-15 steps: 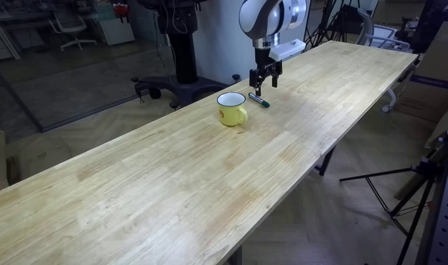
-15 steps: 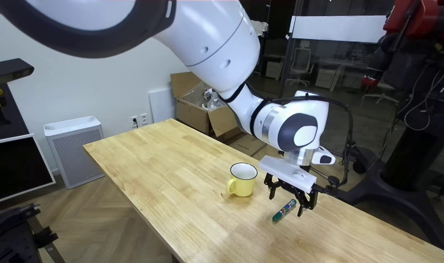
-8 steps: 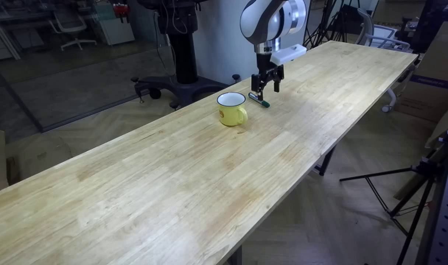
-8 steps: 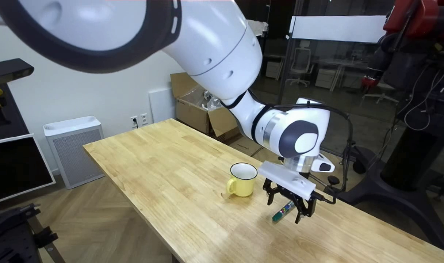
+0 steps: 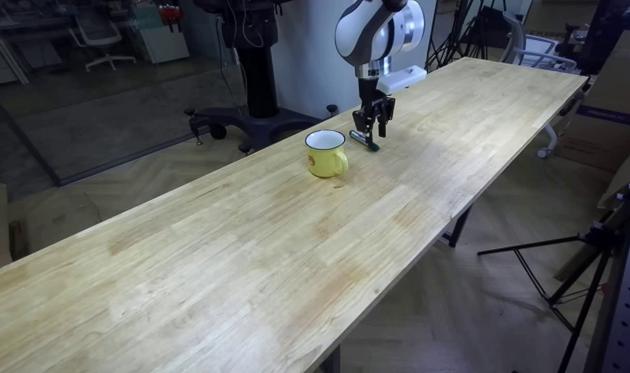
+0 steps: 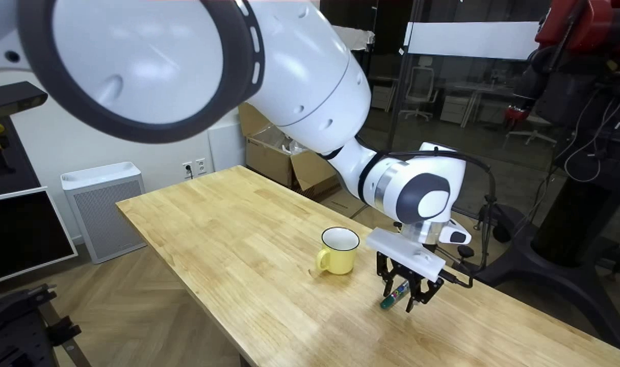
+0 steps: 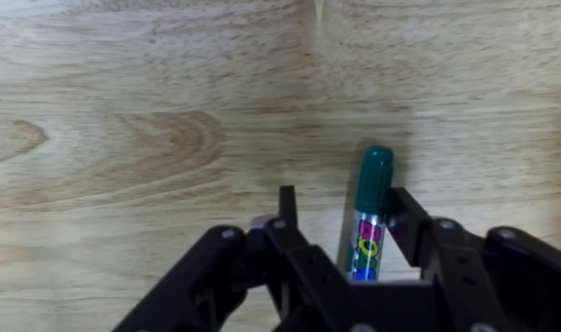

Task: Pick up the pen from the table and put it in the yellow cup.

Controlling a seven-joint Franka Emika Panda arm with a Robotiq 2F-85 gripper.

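The pen [image 7: 373, 184], a marker with a green cap and a silver barrel with bright letters, lies flat on the light wooden table [image 5: 242, 259]. My gripper [image 7: 343, 198] is low over it, with the pen between its partly closed fingers. In the wrist view the right finger [image 7: 407, 221] appears against the pen near the cap, while a wide gap separates the left finger [image 7: 287, 200] from it. The pen's rear end is hidden behind the gripper there. The yellow cup [image 6: 340, 261] stands upright close to the pen in both exterior views, its handle facing toward the tripod's side of the table.
A black wheeled stand [image 5: 260, 114] is just beyond one long table edge. Past the opposite edge, a tripod [image 5: 600, 238] stands on the floor. An open cardboard box [image 6: 269, 158] sits behind the table, and a white air purifier [image 6: 106, 209] near its end.
The gripper has come down around the pen and shifted slightly toward its cap. Its fingers have drawn closer together. Pen and cup have kept their places.
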